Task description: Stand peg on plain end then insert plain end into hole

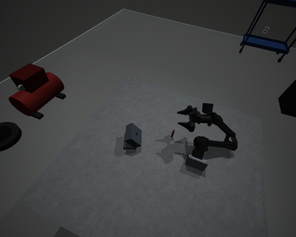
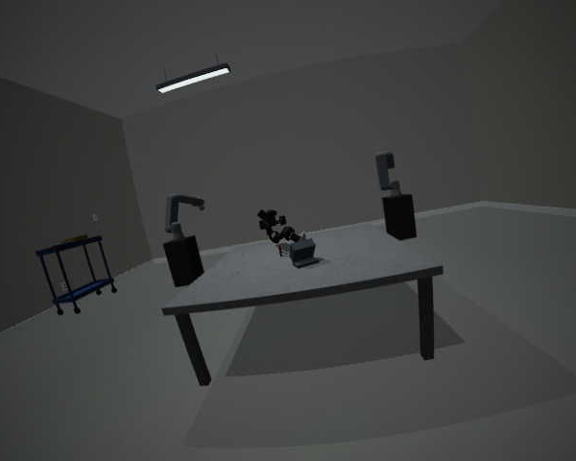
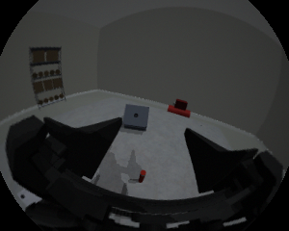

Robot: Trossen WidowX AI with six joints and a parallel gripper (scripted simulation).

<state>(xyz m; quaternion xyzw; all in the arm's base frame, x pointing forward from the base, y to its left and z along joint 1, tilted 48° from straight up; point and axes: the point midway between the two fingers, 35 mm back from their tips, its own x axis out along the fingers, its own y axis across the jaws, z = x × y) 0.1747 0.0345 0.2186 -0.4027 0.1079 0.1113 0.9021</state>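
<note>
The red peg (image 1: pixel 172 134) (image 2: pixel 279 251) (image 3: pixel 142 176) stands upright on the table, free of the gripper. Its white band is hard to make out in the dim light. My gripper (image 1: pixel 177 117) (image 3: pixel 154 126) is wide open and empty, raised above the table and back from the peg on the robot's side. The grey sloped panel (image 1: pixel 129 134) (image 2: pixel 301 252) (image 3: pixel 143 122) stands beyond the peg. Its one dark hole (image 1: pixel 136 134) (image 3: pixel 136 115) is in the face turned toward the robot, and nothing shows in it.
The table (image 1: pixel 112 183) (image 2: pixel 348 268) carries the arm's pale base (image 1: pixel 196 162), with the panel opposite it. The gripper's shadow falls around the peg. A red compressor (image 1: pixel 38 94) (image 3: pixel 179 111) and a blue cart (image 1: pixel 265 43) (image 2: pixel 82 287) stand away from the table.
</note>
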